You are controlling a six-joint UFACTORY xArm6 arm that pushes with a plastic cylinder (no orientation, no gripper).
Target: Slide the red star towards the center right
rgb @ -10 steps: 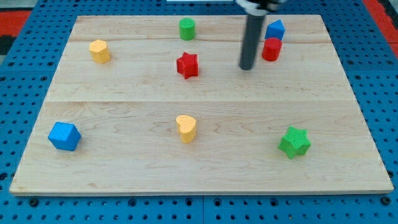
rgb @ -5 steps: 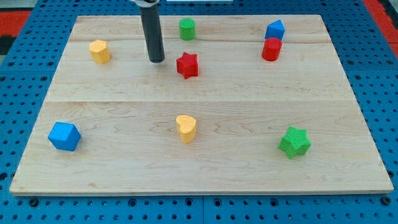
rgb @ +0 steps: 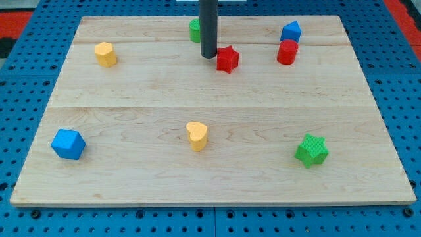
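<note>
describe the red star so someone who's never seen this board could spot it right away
Look along the wooden board's top strip, near the middle. The red star sits just right of my tip. The red cylinder further right is round; this one has points.

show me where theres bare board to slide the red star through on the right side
Bare: the wide stretch of board below the red cylinder and above the green star, reaching left to the yellow heart. Crowded: the view's top, where my tip sits just left of the red star, with the blue block above the red cylinder.
</note>
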